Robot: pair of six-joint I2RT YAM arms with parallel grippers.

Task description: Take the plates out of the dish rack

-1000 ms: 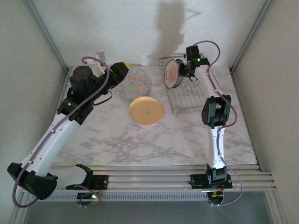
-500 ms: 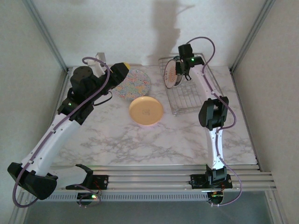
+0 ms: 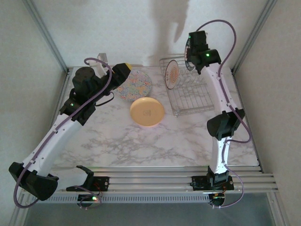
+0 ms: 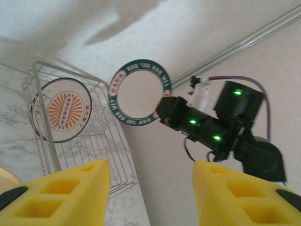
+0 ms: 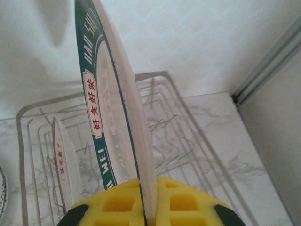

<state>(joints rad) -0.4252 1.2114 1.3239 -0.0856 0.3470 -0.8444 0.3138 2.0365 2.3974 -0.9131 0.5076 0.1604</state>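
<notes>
My right gripper [image 5: 148,209] is shut on the upper front edge of a white plate with a dark green lettered rim [image 5: 113,94]. It holds this plate [image 3: 187,47] upright in the air above the back of the silver wire dish rack [image 3: 190,94]. In the left wrist view the same plate [image 4: 138,92] hangs clear of the rack [image 4: 89,146]. A white plate with an orange motif [image 3: 171,74] stands in the rack's left slots. On the table lie a floral plate [image 3: 135,84] and a yellow plate [image 3: 147,112]. My left gripper [image 3: 123,70] hovers open and empty at the floral plate's left edge.
The back wall stands close behind the rack, and a metal frame post [image 3: 249,35] rises at the back right. The marble table [image 3: 141,146] stretches bare in front of the plates. The rack's right slots [image 5: 197,141] hold nothing.
My right gripper has lifted the green-rimmed plate up out of the rack and carried it slightly right. The left arm has hardly moved.
</notes>
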